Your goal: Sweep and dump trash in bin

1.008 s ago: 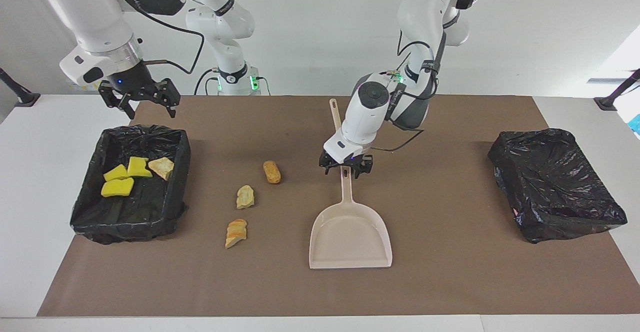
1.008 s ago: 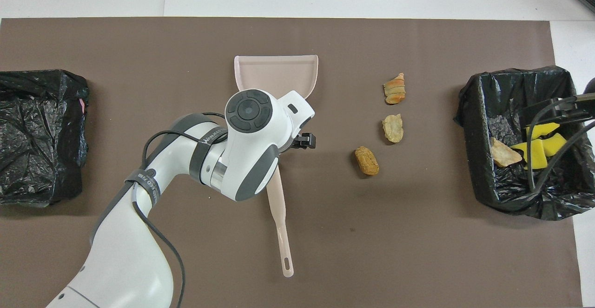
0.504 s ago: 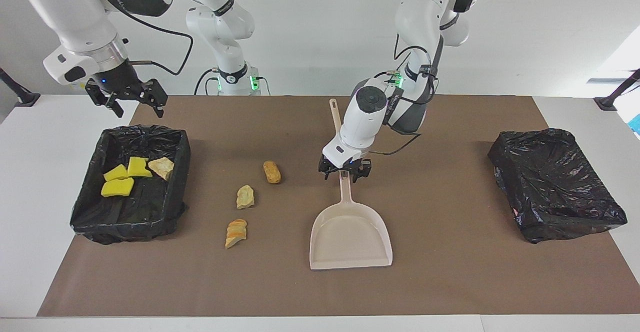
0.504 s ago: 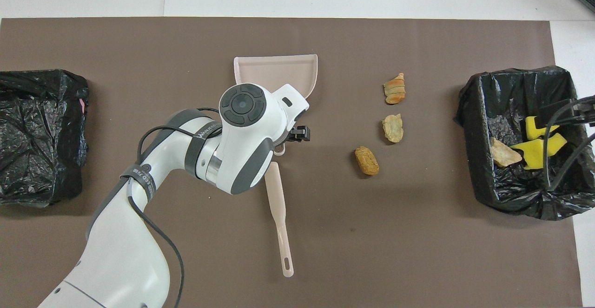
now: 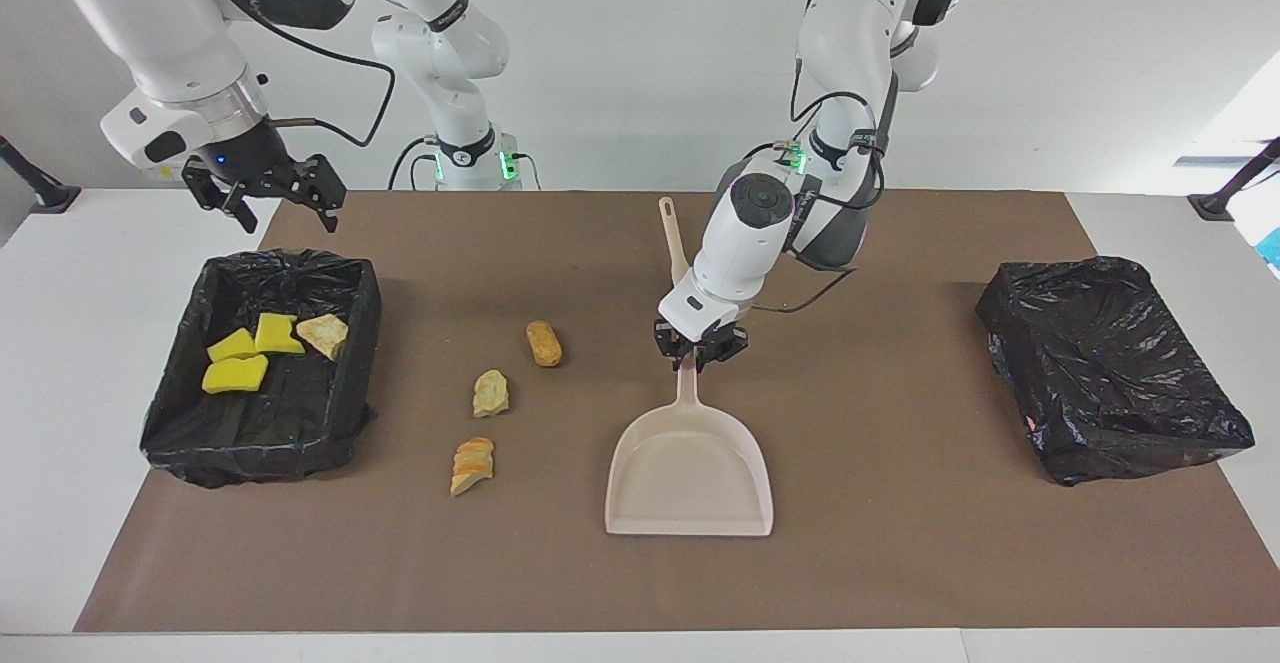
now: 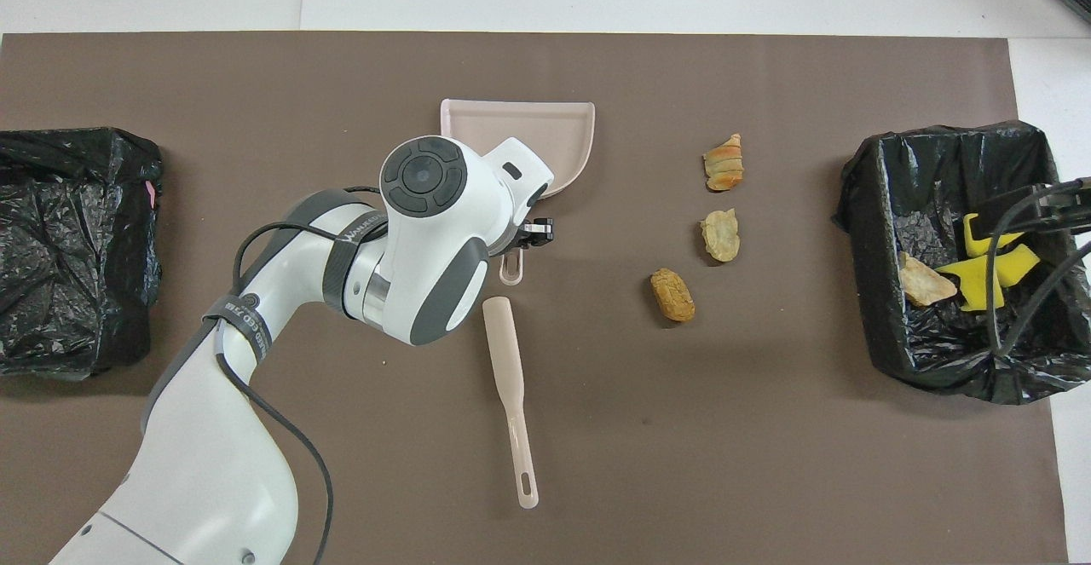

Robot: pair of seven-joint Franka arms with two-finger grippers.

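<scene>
Item: beige dustpan (image 5: pixel 688 478), handle clamped in your left gripper (image 5: pixel 699 355). Right gripper (image 5: pixel 268 195) spread, waiting above the lined bin (image 5: pixel 352 338). Three bread scraps (image 5: pixel 489 393) lie beside the pan; keep its lip flat while sweeping.

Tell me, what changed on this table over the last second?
The left gripper closed on the dustpan handle, and the dustpan shifted slightly toward the scraps on the mat. The right gripper wandered a little above the bin, open. The scraps, brush and both bins stayed put.
</scene>
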